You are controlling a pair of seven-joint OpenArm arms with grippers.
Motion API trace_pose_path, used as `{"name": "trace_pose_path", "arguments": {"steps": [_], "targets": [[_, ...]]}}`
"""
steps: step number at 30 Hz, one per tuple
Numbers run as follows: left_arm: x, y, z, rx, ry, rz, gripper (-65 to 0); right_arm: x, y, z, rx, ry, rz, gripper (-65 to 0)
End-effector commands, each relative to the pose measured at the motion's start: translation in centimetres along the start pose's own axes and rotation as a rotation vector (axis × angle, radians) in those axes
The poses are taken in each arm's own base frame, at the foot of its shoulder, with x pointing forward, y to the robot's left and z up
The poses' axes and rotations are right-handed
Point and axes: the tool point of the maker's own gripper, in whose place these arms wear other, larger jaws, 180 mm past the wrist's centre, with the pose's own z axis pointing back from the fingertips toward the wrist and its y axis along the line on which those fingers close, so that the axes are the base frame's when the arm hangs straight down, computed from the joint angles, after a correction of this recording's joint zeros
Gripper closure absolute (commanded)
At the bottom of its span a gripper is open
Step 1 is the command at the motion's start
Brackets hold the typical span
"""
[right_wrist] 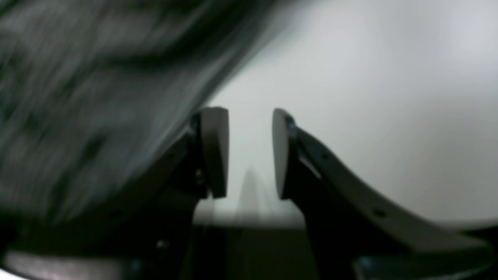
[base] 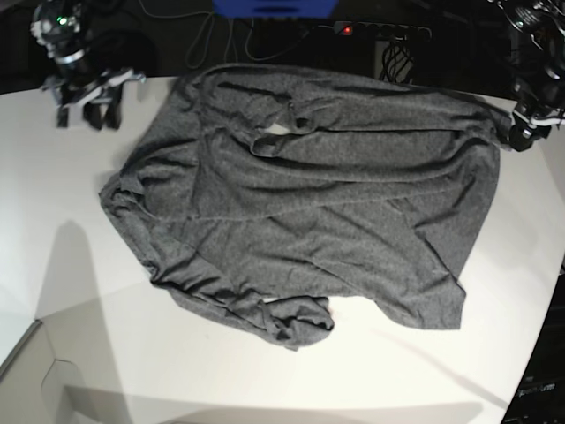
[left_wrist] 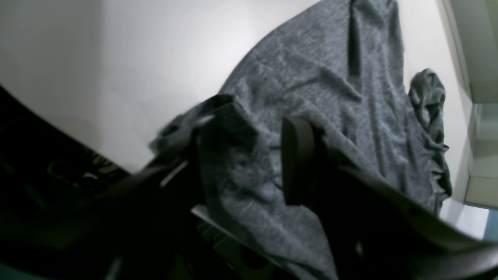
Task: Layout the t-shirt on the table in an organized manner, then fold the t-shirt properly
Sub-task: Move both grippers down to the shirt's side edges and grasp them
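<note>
While the grey t-shirt (base: 309, 203) lies spread over the middle of the white table (base: 53, 203), we see our two arms at the far corners of the scene. From the base view the garment is rumpled rather than flat: its far edge runs close to the table's far rim, the neck opening shows a small patch of white near the far middle, and a bunched sleeve end sits at the near edge of the cloth, toward the middle of the table. Creases run diagonally across the body.

Our right gripper (right_wrist: 249, 153) stands at the far left, just beside the shirt's far-left corner. In the right wrist view its two dark pads (right_wrist: 214, 151) stand apart with only bare tabletop showing between them, so the jaws are parted and hold nothing; blurred grey fabric fills the left of that view, next to the left finger.

Our left gripper (left_wrist: 249, 159) is at the far right corner, at the shirt's edge. In the left wrist view its dark fingers (left_wrist: 297, 159) are spread, and a fold of the knit lies well below them, seen through the gap. The pads do not press on that fold. Beyond it, the shirt stretches away across the table.
</note>
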Motion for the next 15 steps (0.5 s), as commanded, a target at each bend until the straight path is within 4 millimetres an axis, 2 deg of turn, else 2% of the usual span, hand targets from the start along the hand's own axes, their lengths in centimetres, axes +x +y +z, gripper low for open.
{"name": "trace_pose_path", "arguments": {"steps": [1,4,6,9,11,13,15], "targets": [[1.6,-1.0,0.2,-0.030,-0.045,-0.024,-25.6,1.9,-0.6,0.0,-0.011,-0.062,0.006,-20.0],[1.8,-1.4,0.1,-0.043,-0.052,-0.021,-25.6,4.9,-1.3,-1.1,-0.016,-0.133,0.035,-20.0],[2.0,-1.8,0.2,-0.066,-0.059,-0.010,-25.6,6.7,-0.9,-2.3,0.006,-0.155,0.061,-19.8],[2.2,-2.4,0.2,-0.102,-0.070,0.011,-25.6,9.3,-1.0,-5.4,0.036,-0.126,0.109,-18.2],[2.3,-2.7,0.2,-0.118,-0.075,0.018,-25.6,9.9,-1.2,-8.2,0.052,-0.067,0.114,-11.8],[2.5,-2.9,0.1,-0.124,-0.082,0.020,-25.6,9.8,-1.5,-10.5,0.064,-0.009,0.103,-2.5],[2.6,-3.1,0.1,-0.126,-0.086,0.019,-25.6,9.3,-1.4,-12.4,0.081,0.042,0.093,0.0]]}}
